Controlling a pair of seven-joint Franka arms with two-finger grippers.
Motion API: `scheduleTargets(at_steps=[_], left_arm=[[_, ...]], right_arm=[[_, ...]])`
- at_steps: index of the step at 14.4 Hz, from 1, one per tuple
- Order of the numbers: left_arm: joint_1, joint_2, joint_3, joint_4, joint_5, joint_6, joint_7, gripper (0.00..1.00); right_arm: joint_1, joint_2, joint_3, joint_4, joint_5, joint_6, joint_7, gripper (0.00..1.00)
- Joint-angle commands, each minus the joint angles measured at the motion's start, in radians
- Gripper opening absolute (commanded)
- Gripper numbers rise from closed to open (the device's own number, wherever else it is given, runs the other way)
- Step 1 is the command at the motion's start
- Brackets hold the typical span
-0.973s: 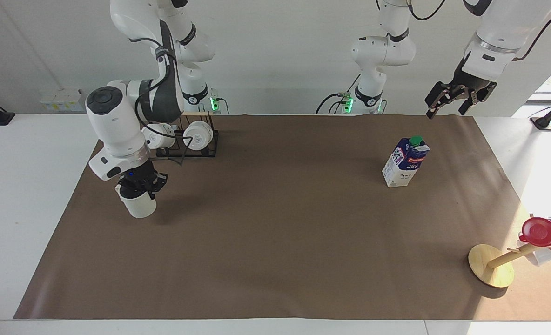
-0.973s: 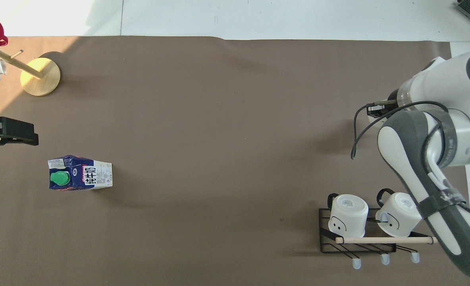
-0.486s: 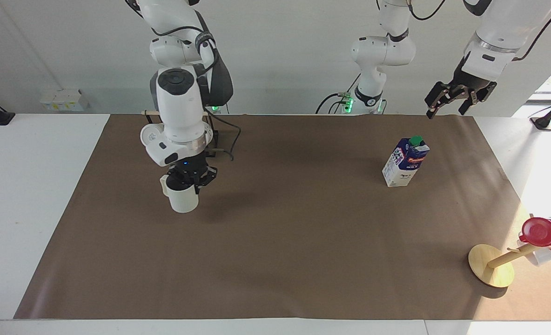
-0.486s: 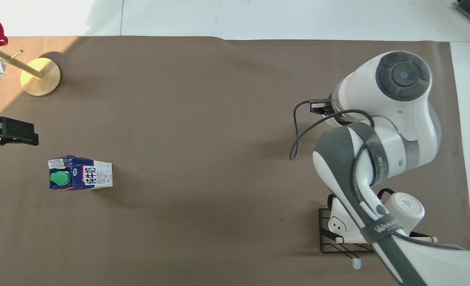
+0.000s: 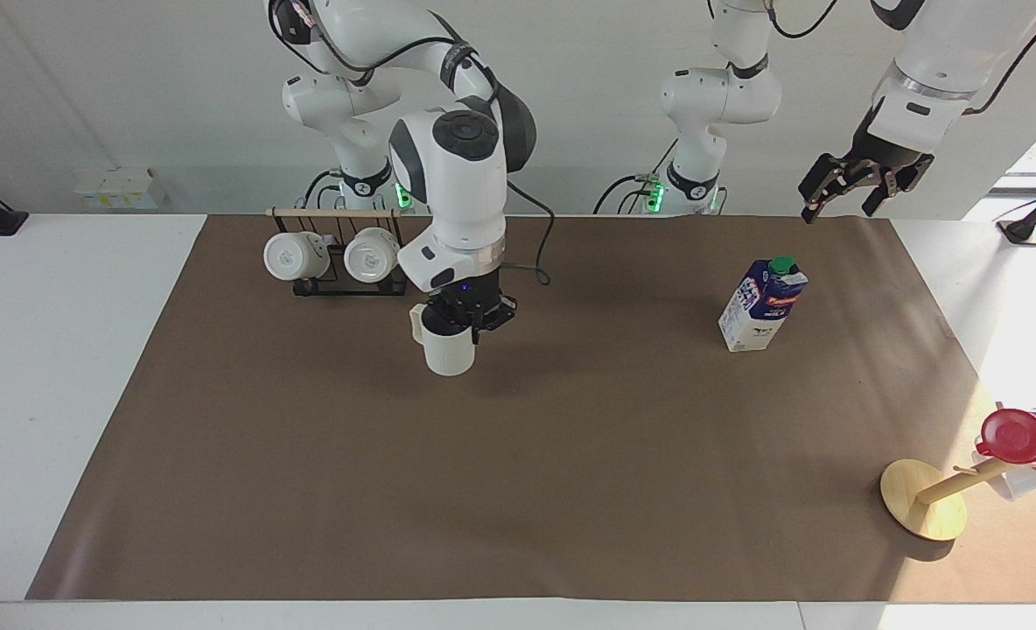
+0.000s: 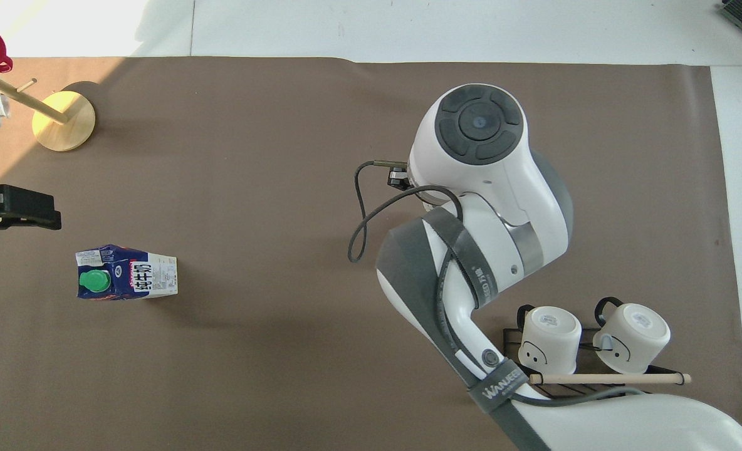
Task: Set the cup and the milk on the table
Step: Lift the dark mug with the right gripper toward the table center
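Observation:
The cream-white cup [image 5: 447, 351], handle toward the right arm's end of the table, hangs upright from my right gripper [image 5: 465, 318], which is shut on its rim, low over the brown mat [image 5: 518, 490] of the table. The cup's base is clear of the mat. In the overhead view the right arm [image 6: 477, 163] hides the cup. The milk [image 5: 761, 304] stands upright on the mat toward the left arm's end; it also shows in the overhead view [image 6: 126, 280]. My left gripper [image 5: 864, 188] waits open and empty, raised above the mat's edge near the milk.
A black wire rack [image 5: 343, 284] with two white mugs [image 5: 371, 255] stands near the right arm's base. An upright wooden mug tree [image 5: 923, 500] with a red cup [image 5: 1021, 435] stands at the left arm's end, farthest from the robots.
My right arm has carried the cup from the right arm's end toward the middle of the table, past the mug rack. The left arm and the milk have not moved.

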Motion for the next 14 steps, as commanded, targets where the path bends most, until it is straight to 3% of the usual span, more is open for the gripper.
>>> scheduleTargets(at_steps=[1,5,9,14], left_arm=[[-0.001,-0.031,0.004,-0.031,-0.011,-0.016,0.003,1.0],[-0.001,-0.06,0.004,-0.075,-0.011,-0.017,-0.001,1.0],[-0.003,-0.074,0.004,-0.097,-0.011,-0.014,-0.001,1.0],[0.002,-0.08,0.006,-0.111,-0.01,-0.009,-0.001,1.0]], right_arm=[[0.069,0.09,0.003,0.112,0.015,-0.033,0.117,0.0],[0.169,0.173,0.02,0.169,0.017,-0.021,0.276,0.0],[0.204,0.264,0.064,0.241,0.017,-0.015,0.373,0.0],[0.206,0.307,0.106,0.247,0.017,0.027,0.405,0.0]])
